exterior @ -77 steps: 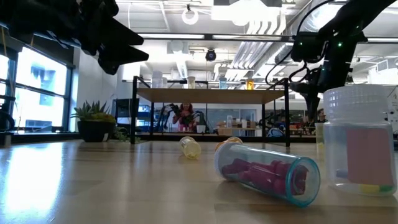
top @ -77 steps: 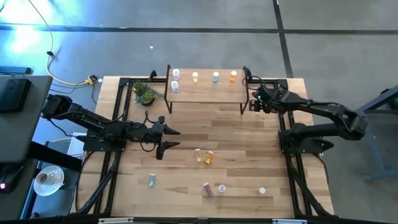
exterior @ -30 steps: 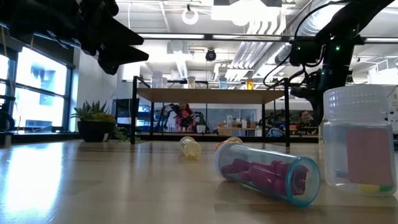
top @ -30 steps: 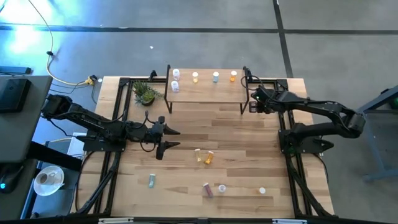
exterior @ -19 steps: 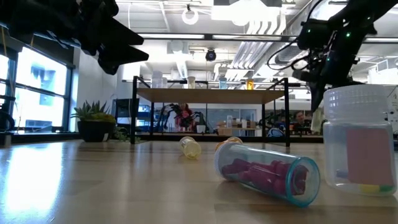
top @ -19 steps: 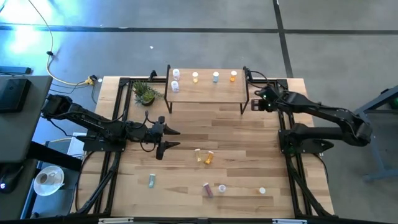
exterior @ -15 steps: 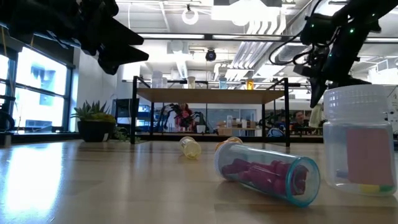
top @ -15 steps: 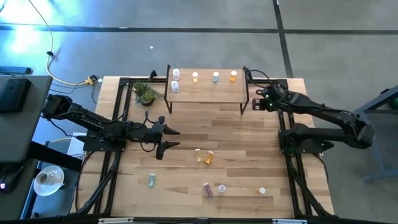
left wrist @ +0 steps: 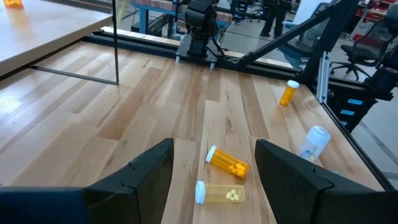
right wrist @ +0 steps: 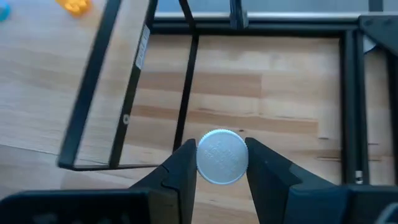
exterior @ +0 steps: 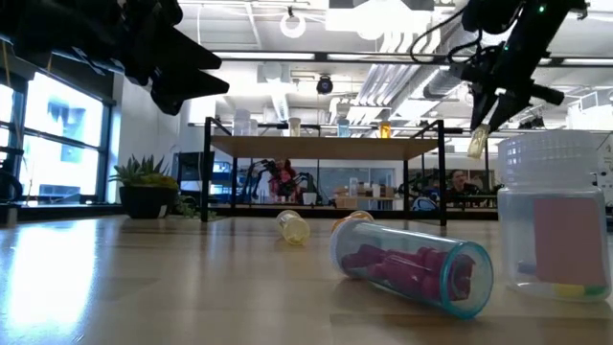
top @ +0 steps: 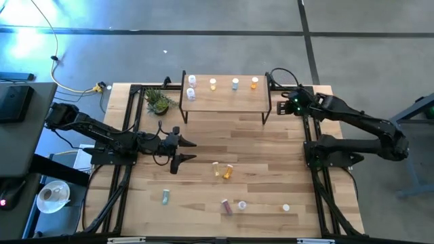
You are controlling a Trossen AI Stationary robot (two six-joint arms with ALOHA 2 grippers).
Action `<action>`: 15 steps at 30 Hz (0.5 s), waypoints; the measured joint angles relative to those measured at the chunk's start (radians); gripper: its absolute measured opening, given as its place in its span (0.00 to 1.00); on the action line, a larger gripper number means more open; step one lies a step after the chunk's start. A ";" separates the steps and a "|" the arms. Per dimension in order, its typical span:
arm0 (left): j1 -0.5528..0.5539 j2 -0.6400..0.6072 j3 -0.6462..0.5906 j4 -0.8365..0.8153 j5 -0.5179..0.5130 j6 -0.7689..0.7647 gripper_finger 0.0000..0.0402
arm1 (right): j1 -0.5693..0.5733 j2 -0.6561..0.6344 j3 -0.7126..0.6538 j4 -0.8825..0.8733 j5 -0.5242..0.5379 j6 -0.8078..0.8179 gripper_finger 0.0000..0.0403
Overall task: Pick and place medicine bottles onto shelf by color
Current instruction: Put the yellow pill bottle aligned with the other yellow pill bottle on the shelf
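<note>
Holding a white-capped bottle [right wrist: 222,156] clenched in our right gripper [right wrist: 219,163] (cap facing the wrist), we hover just beside the shelf [top: 224,97] — its right end — while our left gripper [top: 184,150] waits agape.

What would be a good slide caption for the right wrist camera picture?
Right gripper shut on a white-capped bottle, held above the table beside the shelf's black legs.
</note>
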 joint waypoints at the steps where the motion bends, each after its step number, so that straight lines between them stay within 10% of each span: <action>1: 0.000 0.000 0.000 0.000 0.000 0.000 0.54 | 0.004 0.000 0.012 -0.006 0.006 0.000 0.26; 15: 0.000 0.000 0.000 0.000 0.000 0.000 0.54 | 0.007 0.001 0.167 -0.013 0.007 -0.087 0.26</action>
